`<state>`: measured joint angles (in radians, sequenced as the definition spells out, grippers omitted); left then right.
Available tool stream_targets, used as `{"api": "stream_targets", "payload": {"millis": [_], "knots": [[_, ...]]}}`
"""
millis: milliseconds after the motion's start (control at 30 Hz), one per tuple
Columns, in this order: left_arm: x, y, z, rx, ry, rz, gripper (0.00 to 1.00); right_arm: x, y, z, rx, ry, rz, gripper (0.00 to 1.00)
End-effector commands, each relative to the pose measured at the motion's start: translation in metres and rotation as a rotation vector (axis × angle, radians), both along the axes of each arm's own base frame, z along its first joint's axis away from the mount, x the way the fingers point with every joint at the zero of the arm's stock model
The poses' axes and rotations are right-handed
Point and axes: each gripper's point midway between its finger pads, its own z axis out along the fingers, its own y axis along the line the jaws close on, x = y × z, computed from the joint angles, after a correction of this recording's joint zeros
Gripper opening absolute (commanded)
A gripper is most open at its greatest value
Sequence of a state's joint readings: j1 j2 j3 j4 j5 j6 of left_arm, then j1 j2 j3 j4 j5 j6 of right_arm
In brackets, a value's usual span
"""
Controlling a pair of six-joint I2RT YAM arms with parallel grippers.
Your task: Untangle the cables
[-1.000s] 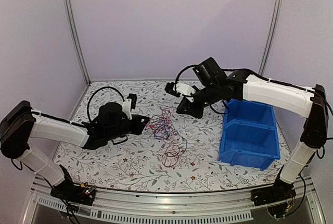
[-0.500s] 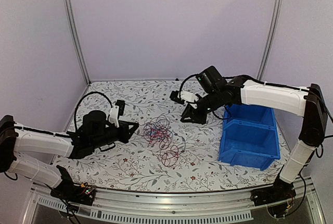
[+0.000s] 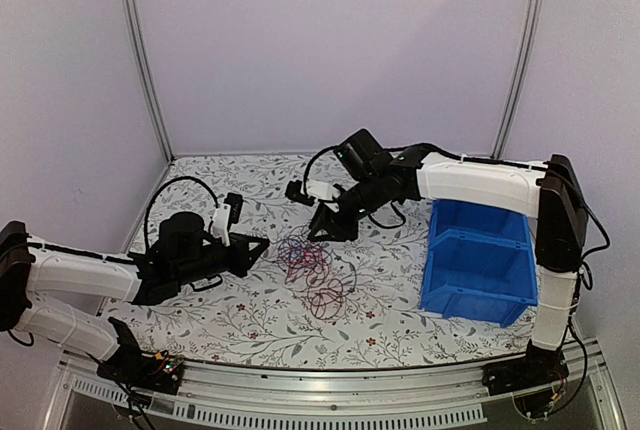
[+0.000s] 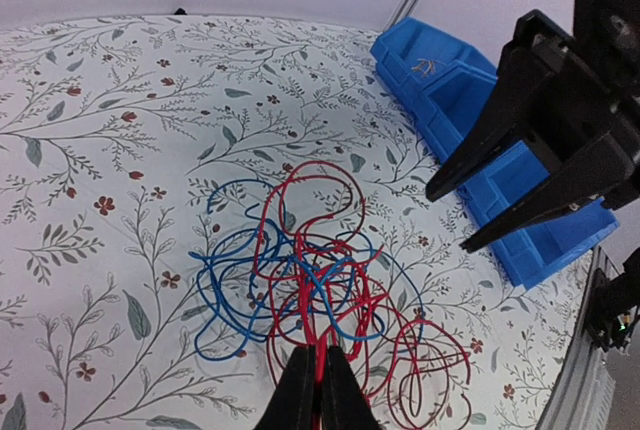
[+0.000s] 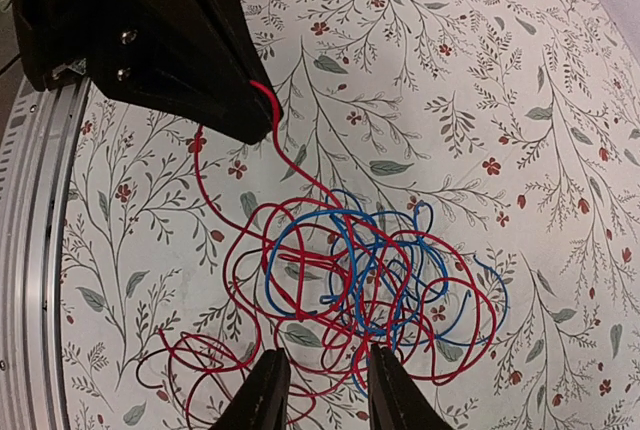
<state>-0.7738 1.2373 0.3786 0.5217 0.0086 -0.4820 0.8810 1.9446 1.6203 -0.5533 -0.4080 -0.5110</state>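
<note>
The cables lie as a loose clump of thin red, blue and dark wires on the floral table. In the left wrist view the clump sits just ahead of my left gripper, which is shut on a red strand. In the top view the left gripper is at the clump's left edge. My right gripper is open just above the clump's far side. In the right wrist view the right gripper has its jaws apart over the wires, holding nothing.
A blue two-compartment bin stands at the right, also in the left wrist view. A metal rail runs along the table's near edge. Thick black arm cables loop behind the left arm.
The right arm has swung left and down, from near the bin to just over the clump. The left gripper pulled back left earlier, then held still.
</note>
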Motion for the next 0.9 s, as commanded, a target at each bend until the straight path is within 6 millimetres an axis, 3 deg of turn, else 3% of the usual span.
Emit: {"api": "stream_targets", "payload": {"millis": [0, 533, 867], "knots": [[-0.003, -0.007, 0.01, -0.037, -0.024, -0.041, 0.0, 0.002, 0.017, -0.007, 0.016, 0.057, 0.023, 0.31], [-0.009, -0.017, 0.01, -0.046, -0.025, -0.088, 0.0, 0.01, 0.032, -0.039, -0.006, 0.097, 0.027, 0.27], [-0.011, -0.022, 0.007, -0.045, -0.02, -0.101, 0.0, 0.014, 0.04, -0.05, -0.007, 0.114, 0.031, 0.18]]}}
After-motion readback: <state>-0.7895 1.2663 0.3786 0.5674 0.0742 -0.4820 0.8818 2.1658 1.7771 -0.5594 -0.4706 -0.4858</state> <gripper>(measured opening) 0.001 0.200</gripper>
